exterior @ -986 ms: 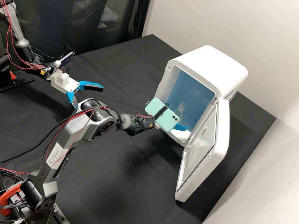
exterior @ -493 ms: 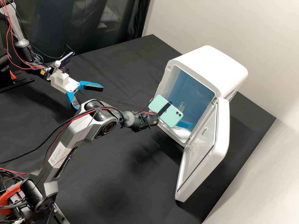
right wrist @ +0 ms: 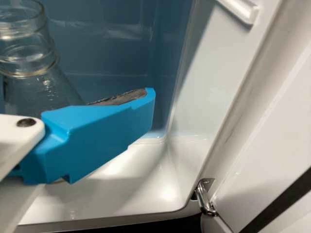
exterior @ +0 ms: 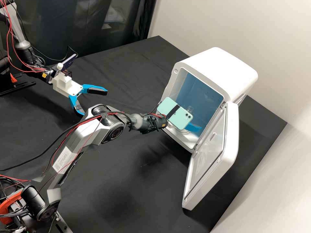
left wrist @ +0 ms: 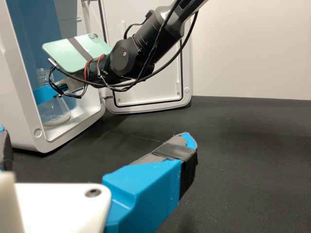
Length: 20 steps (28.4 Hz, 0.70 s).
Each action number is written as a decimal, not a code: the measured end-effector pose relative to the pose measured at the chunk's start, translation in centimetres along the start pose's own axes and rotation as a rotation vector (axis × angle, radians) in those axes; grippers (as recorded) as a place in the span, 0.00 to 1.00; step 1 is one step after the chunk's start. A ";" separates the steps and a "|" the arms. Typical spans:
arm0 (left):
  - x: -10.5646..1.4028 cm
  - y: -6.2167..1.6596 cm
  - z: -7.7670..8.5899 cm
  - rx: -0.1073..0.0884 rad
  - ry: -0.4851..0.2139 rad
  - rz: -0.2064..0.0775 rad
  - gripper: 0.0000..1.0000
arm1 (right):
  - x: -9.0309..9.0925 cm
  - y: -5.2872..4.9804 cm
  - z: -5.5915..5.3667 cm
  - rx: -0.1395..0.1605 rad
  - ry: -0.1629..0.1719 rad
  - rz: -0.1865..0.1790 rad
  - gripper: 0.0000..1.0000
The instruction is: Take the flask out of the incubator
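Flask (left wrist: 51,104) was standing upright on the white floor of the incubator (exterior: 220,68), just inside the opening, with the door (exterior: 226,136) swung wide. Clear thin glass, looked empty, so my guess: light, rigid, slick, and it'd crack if you squeezed hard or bumped it on the wall. You should've aimed for the neck, right under the rim. — benchrat

+1 on the neck. The lip there would've kept it from sliding through, and the cone below looked too wide and sloped for you to pinch. Your pose was decent tho: right arm (exterior: 97,129) stretched low and nearly level over the table (exterior: 136,187), wrist with the mint phone (exterior: 175,113) poked into the doorway. Your right jaws were spread, one blue finger (right wrist: 97,128) lying alongside the flask with a gap between pad and glass; couldn't see the other finger. Your left arm (exterior: 28,53) sat at the table's far side, well apart from the incubator, left jaws spread on nothing. — piperfan
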<state>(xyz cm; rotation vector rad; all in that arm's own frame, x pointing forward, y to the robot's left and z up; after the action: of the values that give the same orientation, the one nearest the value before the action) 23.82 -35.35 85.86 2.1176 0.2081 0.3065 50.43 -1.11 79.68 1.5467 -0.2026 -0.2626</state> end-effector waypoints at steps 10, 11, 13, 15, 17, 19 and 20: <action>0.0 0.00 0.0 0.000 0.000 0.000 1.00 | 0.3 -0.1 0.1 -0.008 0.000 0.001 0.00; 0.0 0.00 0.0 0.000 0.000 0.000 1.00 | 0.3 -0.2 0.1 -0.008 -0.003 -0.006 0.00; 0.0 0.00 0.0 0.000 0.000 0.000 1.00 | 0.3 -0.3 0.2 -0.008 -0.009 -0.020 0.00; 0.0 0.00 0.0 0.000 0.000 0.000 1.00 | 0.3 -0.3 0.2 -0.009 -0.008 -0.020 0.00; 0.0 0.00 0.0 0.000 0.000 0.000 1.00 | 0.3 -0.3 0.1 -0.009 -0.008 -0.019 0.00; 0.0 0.00 0.0 0.000 0.000 0.000 1.00 | 0.3 -0.2 0.0 -0.008 -0.004 -0.016 0.00; 0.0 0.00 0.0 0.000 0.000 0.000 1.00 | 0.3 -0.2 0.0 -0.008 -0.003 -0.015 0.00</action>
<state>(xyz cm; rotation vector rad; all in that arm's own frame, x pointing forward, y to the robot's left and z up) 23.82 -35.35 85.86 2.1176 0.2081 0.3065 50.76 -1.19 79.49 1.5406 -0.1921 -0.2774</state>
